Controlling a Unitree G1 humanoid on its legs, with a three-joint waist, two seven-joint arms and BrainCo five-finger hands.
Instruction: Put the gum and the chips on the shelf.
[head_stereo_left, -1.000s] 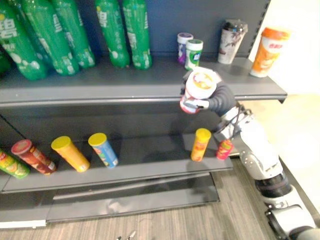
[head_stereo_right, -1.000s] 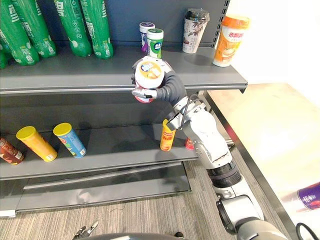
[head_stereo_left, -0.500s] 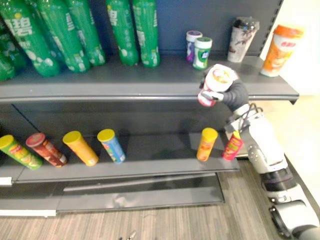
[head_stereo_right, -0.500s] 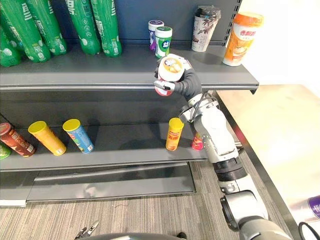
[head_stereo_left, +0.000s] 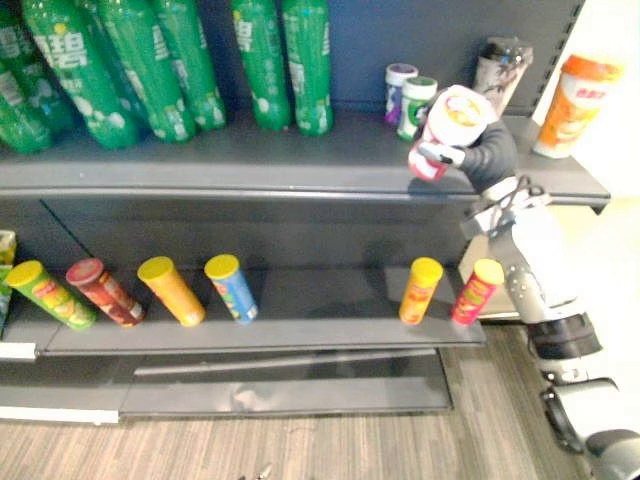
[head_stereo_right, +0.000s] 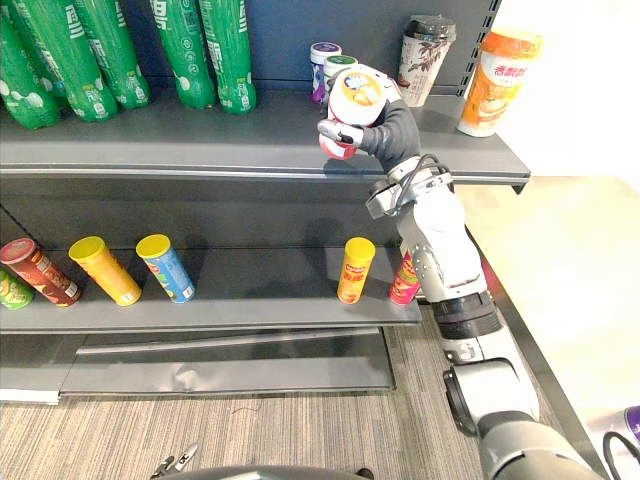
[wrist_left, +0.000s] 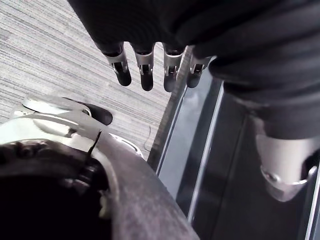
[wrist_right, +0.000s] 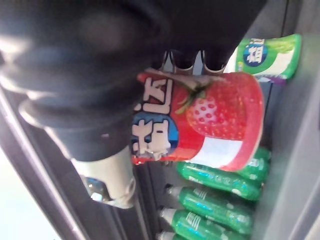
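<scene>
In the left eye view, the right hand (head_stereo_left: 487, 150) curls round a red gum tub (head_stereo_left: 450, 120) with a white lid. It holds the tub tilted over the front edge of the upper shelf (head_stereo_left: 250, 165), near a green gum bottle (head_stereo_left: 414, 105).

In the right eye view, a red chip can (head_stereo_right: 405, 283) leans on the lower shelf (head_stereo_right: 250, 300), just beside a yellow chip can (head_stereo_right: 354, 270).

In the left wrist view, the left hand (wrist_left: 146, 75) hangs above the floor (wrist_left: 50, 65), its fingers straight and holding nothing.

In the right wrist view, the thumb (wrist_right: 107, 172) and fingers clasp the strawberry-printed tub from opposite sides.
</scene>
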